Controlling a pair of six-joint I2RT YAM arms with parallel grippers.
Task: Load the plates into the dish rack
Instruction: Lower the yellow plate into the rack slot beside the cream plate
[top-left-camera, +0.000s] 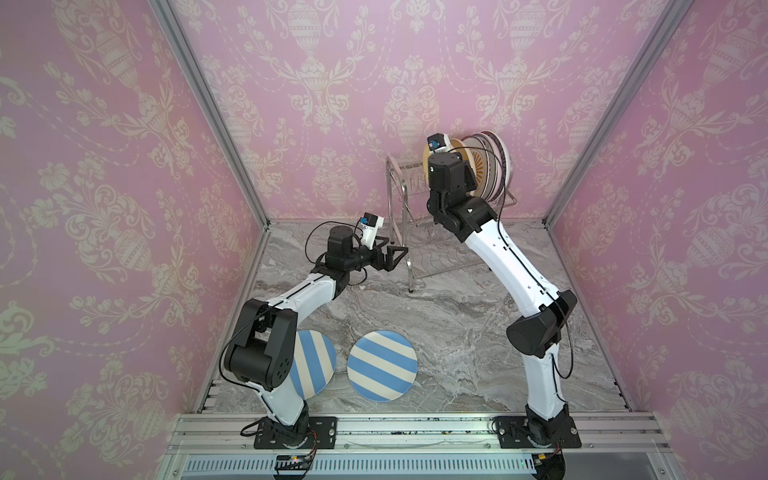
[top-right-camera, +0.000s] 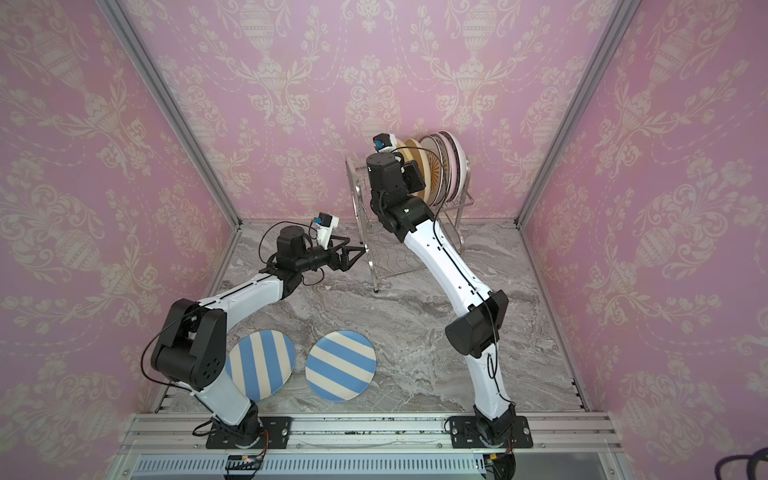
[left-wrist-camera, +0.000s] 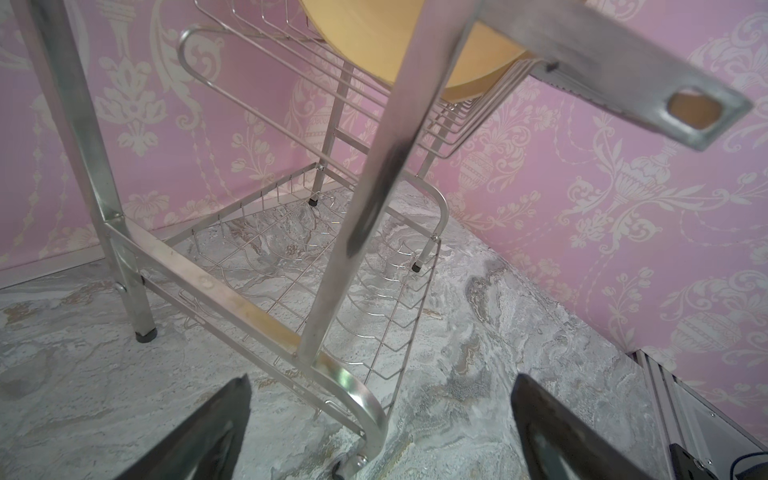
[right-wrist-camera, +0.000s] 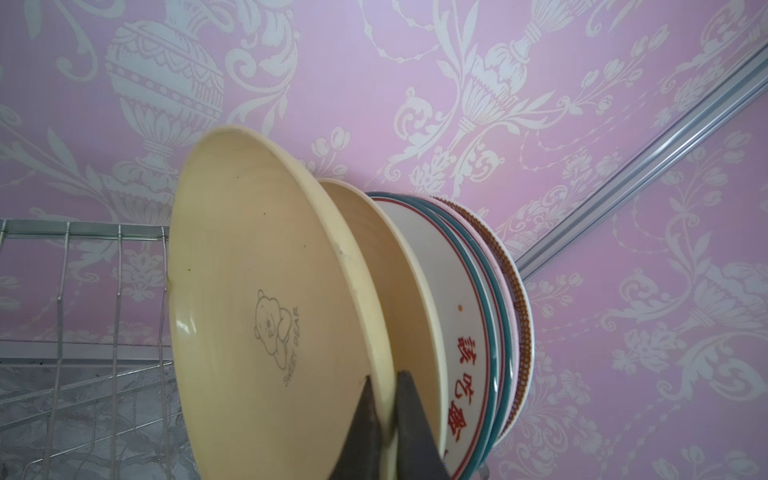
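The dish rack (top-left-camera: 398, 195) stands at the back by the wall. On its upper tier several plates stand on edge in a row. The nearest is a yellow plate (right-wrist-camera: 249, 270) with a bear drawing, and my right gripper (right-wrist-camera: 386, 376) is shut on its rim. Behind it stand a beige plate (right-wrist-camera: 415, 291) and a white plate with red characters (right-wrist-camera: 461, 332). My left gripper (top-left-camera: 397, 249) is open and holds nothing, low beside the rack's left side frame (left-wrist-camera: 374, 199). Two blue-and-cream striped plates (top-left-camera: 382, 365) (top-left-camera: 311, 361) lie flat near the table's front.
The rack's lower wire shelf (left-wrist-camera: 311, 270) sits just above the marble tabletop (top-left-camera: 436, 332). Pink patterned walls close in the back and both sides. An aluminium rail (top-left-camera: 415, 428) carrying the arm bases runs along the front edge.
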